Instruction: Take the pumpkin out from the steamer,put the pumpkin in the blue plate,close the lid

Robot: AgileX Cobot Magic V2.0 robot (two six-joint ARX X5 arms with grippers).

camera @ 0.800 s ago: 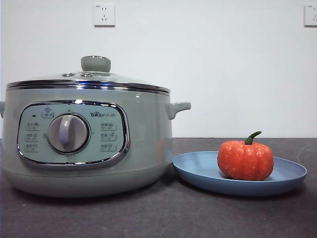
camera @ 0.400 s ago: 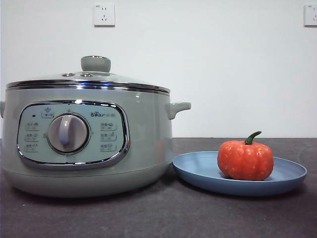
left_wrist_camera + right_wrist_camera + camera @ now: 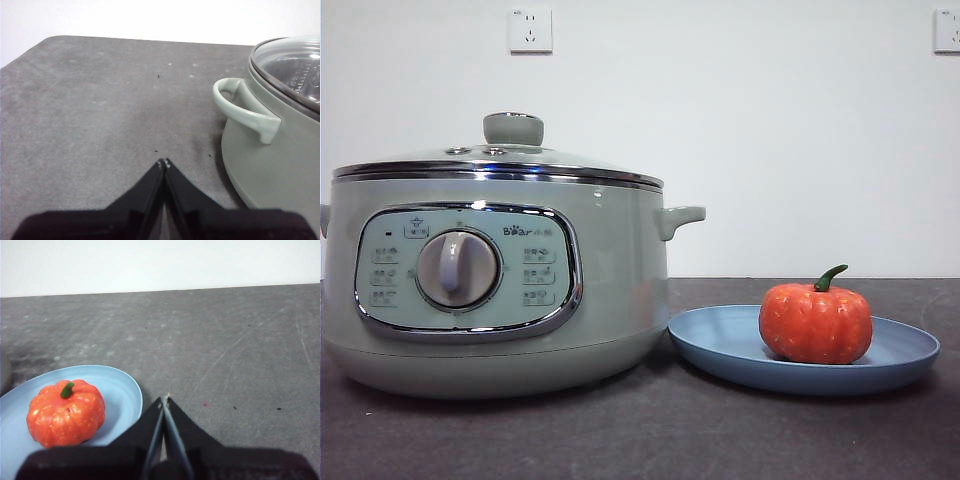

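Pumpkin (image 3: 815, 324) sits upright in the blue plate (image 3: 720, 345), green stem up, toward the plate's right half as the front view has it. The plate lies on the dark worktop (image 3: 640, 430) just beside the steamer (image 3: 610, 270), its rim close to the pot's base. The lid (image 3: 500, 160) rests on the steamer, knob on top, chrome rim seated all round.

My left hand (image 3: 163, 162) hangs above bare worktop beside the steamer's side handle (image 3: 245, 107), its jaws pressed together on nothing. My right hand (image 3: 164, 398) hangs just beside the plate's rim, jaws together too, holding nothing, clear of the pumpkin.
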